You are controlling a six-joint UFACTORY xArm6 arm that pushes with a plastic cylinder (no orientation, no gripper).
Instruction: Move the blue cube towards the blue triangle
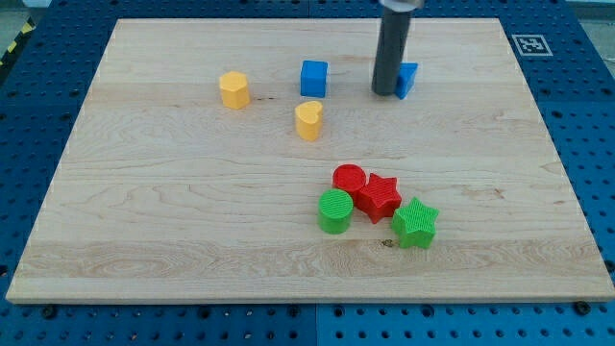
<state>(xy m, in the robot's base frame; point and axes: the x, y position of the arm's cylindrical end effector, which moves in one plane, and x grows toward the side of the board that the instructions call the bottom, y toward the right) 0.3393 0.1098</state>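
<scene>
Rod upright, my tip (385,92) touching blue triangle (408,79) left.

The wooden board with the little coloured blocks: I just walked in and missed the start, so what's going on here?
A robot arm with a dark rod is pushing blocks around the board. My tip sits near the view's top, right beside the blue triangle and partly hiding it. The blue cube, which should go towards that triangle, stands apart to the view's left, with nothing touching it. Two yellow blocks lie nearby; red and green pieces cluster lower down.
</scene>
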